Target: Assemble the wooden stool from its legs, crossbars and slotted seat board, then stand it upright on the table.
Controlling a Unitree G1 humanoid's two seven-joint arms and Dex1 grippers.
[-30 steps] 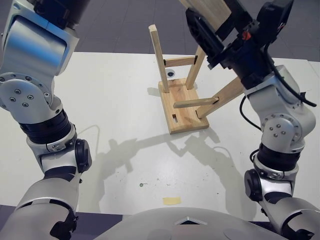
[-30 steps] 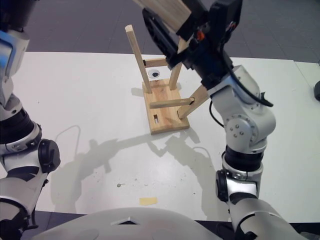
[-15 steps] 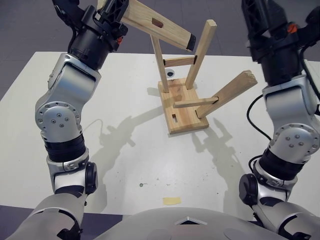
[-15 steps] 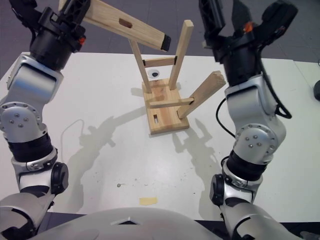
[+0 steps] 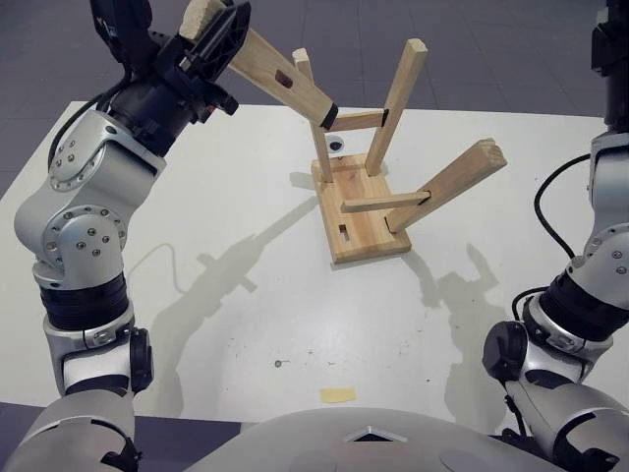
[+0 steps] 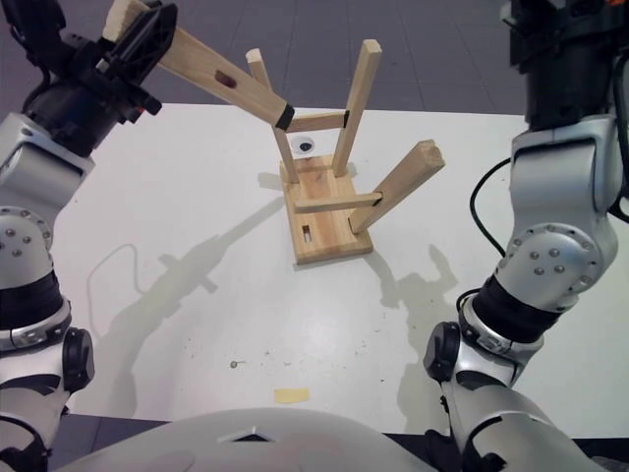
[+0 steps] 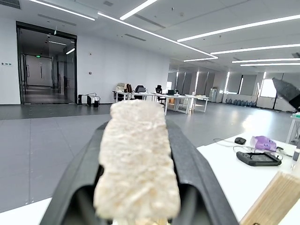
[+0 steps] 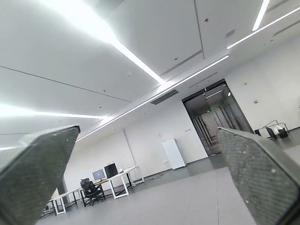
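white table (image 5: 216,324), gripped leg (image 5: 260,61) partly hiding stool (image 5: 364,221)

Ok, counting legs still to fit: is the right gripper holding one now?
No, the right gripper is open and empty; the loose leg is in the left gripper.

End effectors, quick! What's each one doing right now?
Left end effector: closed, holding the wooden leg.
Right end effector: open, holding nothing.
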